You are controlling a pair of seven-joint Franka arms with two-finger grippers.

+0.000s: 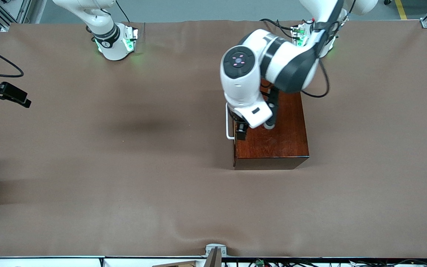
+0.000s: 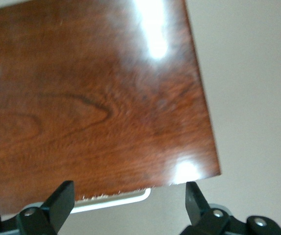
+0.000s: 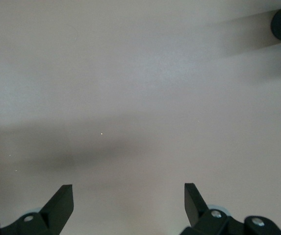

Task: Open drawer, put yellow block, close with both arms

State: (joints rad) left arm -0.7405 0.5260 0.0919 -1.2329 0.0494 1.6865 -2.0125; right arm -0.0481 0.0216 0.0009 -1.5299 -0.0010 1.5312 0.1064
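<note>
A: Why is the left pincer point(image 1: 241, 128) placed over the box point(image 1: 272, 137)?

B: It is hung above the box's edge where the white handle point(image 1: 229, 124) sticks out, toward the right arm's end of the table point(image 1: 124, 155). The fingers point(image 2: 62, 200) are spread apart with nothing between them, presumably so the handle can be taken and the drawer pulled.

A: And the right pincer point(image 3: 129, 198)?

B: It is held open over bare table at the right arm's end, well apart from the box. That arm is judged to be waiting.

A: How is the drawer seen?

B: It appears shut; only its handle is shown, just beside the box's glossy red-brown top, which carries dark grain and bright glare. No pale tray is exposed.

A: The yellow block?

B: It is not seen in any view.
</note>
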